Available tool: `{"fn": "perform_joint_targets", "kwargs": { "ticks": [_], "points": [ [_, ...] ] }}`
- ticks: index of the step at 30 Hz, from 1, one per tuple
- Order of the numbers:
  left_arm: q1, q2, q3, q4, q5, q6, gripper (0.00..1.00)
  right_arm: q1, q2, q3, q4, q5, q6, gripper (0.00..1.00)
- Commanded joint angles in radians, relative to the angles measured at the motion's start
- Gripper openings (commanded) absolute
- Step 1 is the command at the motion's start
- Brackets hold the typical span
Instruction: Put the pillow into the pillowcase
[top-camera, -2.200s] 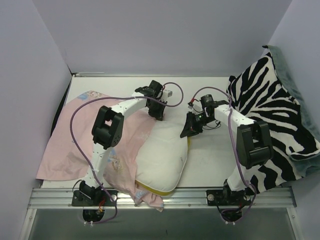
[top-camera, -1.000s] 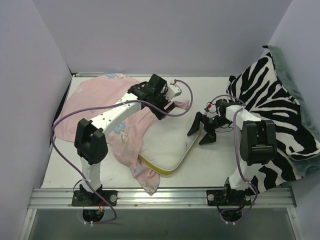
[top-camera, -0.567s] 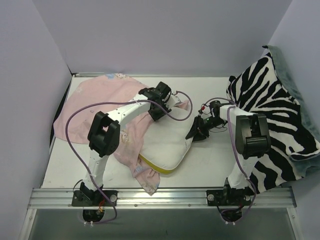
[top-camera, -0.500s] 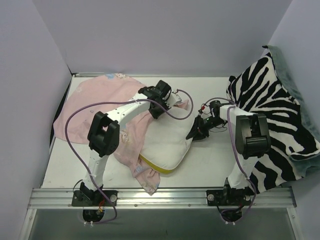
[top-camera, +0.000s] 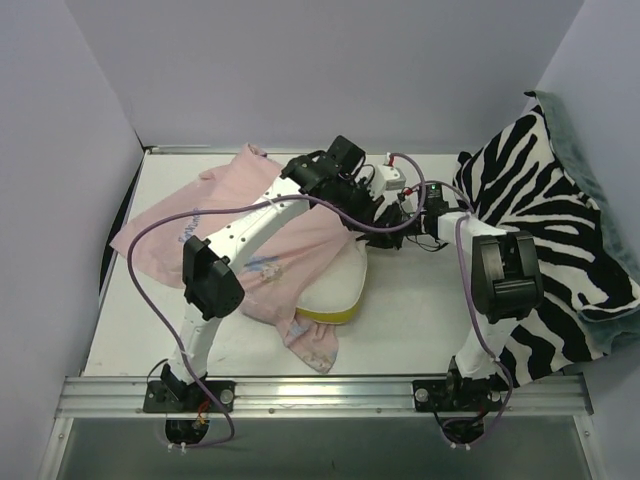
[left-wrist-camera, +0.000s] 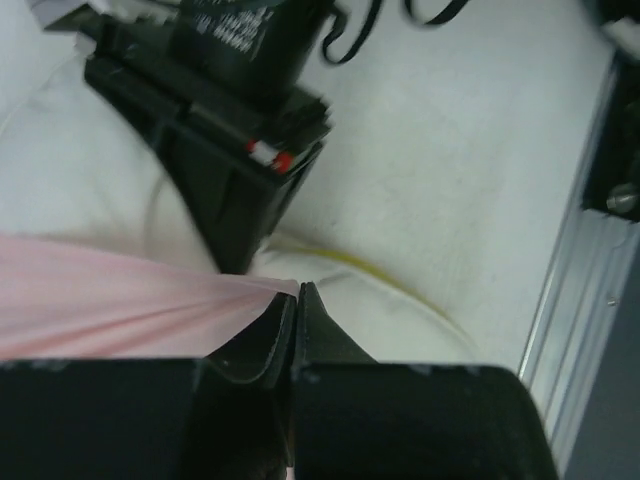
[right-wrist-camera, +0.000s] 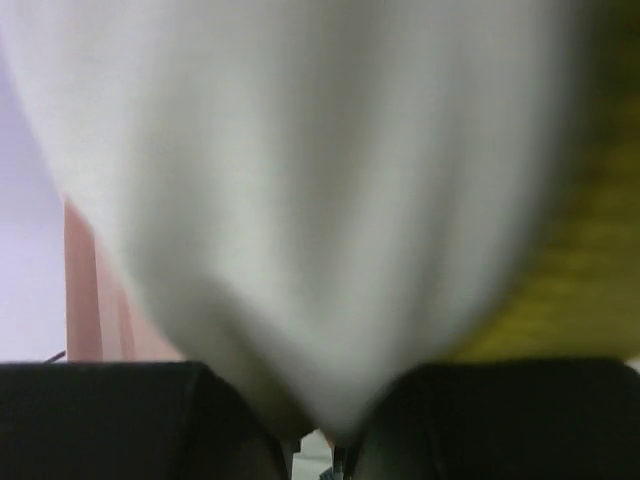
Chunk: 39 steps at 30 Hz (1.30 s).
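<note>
Most of the pillow (top-camera: 342, 286) lies under the pillowcase (top-camera: 210, 225) mid-worktop (top-camera: 425, 305), with its long axis slanting from near-left to far-right and its bare yellow-banded end facing the near edge. A second ago the case covered less and both jaws stood wide. Your left end effector (left-wrist-camera: 296, 300), reaching far across, now pinches the pink case edge. Your right end effector (right-wrist-camera: 322, 445), elbow folded, clamps white pillow fabric.

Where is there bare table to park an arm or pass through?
Bare table shows between pillow and right arm, and near-left between pillowcase and rail. Crowded at the pillow's far corner, where the left end effector and right end effector meet.
</note>
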Motion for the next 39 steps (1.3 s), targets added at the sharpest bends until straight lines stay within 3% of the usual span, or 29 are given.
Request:
{"fn": "perform_joint_targets", "kwargs": {
  "ticks": [1,2,4,7,8,9,11,12,13,16,19,23,30,32,34,35,36,37,38,39],
  "points": [
    [-0.016,-0.028,0.121,-0.002,0.413,-0.116,0.00,0.030,-0.081,-0.026,0.644,-0.114,0.482,0.00],
    [-0.009,-0.020,0.124,-0.002,0.423,-0.124,0.00,0.038,-0.070,-0.045,0.724,-0.113,0.510,0.00],
    [0.011,-0.011,0.105,-0.004,0.422,-0.124,0.00,0.053,-0.056,-0.094,0.699,-0.082,0.447,0.00],
    [0.056,0.001,0.046,-0.007,0.331,-0.098,0.00,0.055,-0.020,-0.083,0.417,-0.012,0.169,0.00],
    [0.068,0.000,0.031,-0.008,0.290,-0.093,0.11,0.053,0.000,-0.083,0.334,0.004,0.136,0.00],
    [0.088,-0.006,0.014,-0.010,0.197,-0.092,0.36,0.050,0.008,-0.086,0.320,0.014,0.119,0.00],
    [0.103,-0.067,-0.058,-0.005,0.083,-0.084,0.50,0.029,0.019,-0.074,0.237,0.045,0.070,0.02],
    [0.117,-0.101,-0.093,0.001,-0.027,-0.083,0.58,0.022,0.017,-0.062,0.194,0.059,0.041,0.07],
    [0.125,-0.141,-0.136,0.023,-0.071,-0.075,0.60,0.009,0.014,-0.016,0.137,0.105,-0.040,0.24],
    [0.151,-0.321,-0.378,0.062,-0.207,-0.058,0.69,-0.002,-0.001,0.058,-0.138,0.159,-0.160,0.64],
    [0.165,-0.469,-0.579,0.065,-0.299,-0.031,0.73,-0.007,-0.052,0.084,-0.305,0.202,-0.263,0.75],
    [0.163,-0.582,-0.771,0.068,-0.306,-0.029,0.77,0.022,-0.115,-0.008,-0.389,0.167,-0.303,0.77],
    [0.113,-0.540,-0.851,0.143,-0.235,-0.090,0.83,0.154,-0.049,-0.056,-0.285,0.061,-0.257,0.69],
    [0.108,-0.507,-0.868,0.171,-0.231,-0.101,0.81,0.180,0.003,-0.024,-0.267,0.036,-0.237,0.61],
    [0.109,-0.481,-0.871,0.180,-0.240,-0.101,0.63,0.190,0.037,0.007,-0.254,0.030,-0.230,0.49],
    [0.108,-0.461,-0.868,0.179,-0.226,-0.090,0.53,0.191,0.058,0.016,-0.250,0.027,-0.223,0.46],
    [0.096,-0.456,-0.861,0.174,-0.191,-0.075,0.24,0.191,0.065,0.021,-0.241,0.024,-0.219,0.43],
    [0.081,-0.453,-0.847,0.166,-0.178,-0.037,0.11,0.191,0.068,0.026,-0.209,0.016,-0.193,0.35],
    [0.059,-0.460,-0.832,0.163,-0.162,-0.017,0.00,0.191,0.060,0.021,-0.179,-0.001,-0.168,0.29],
    [0.039,-0.465,-0.783,0.157,-0.136,-0.002,0.00,0.193,0.053,0.012,-0.137,-0.022,-0.135,0.22]
  ]
}}
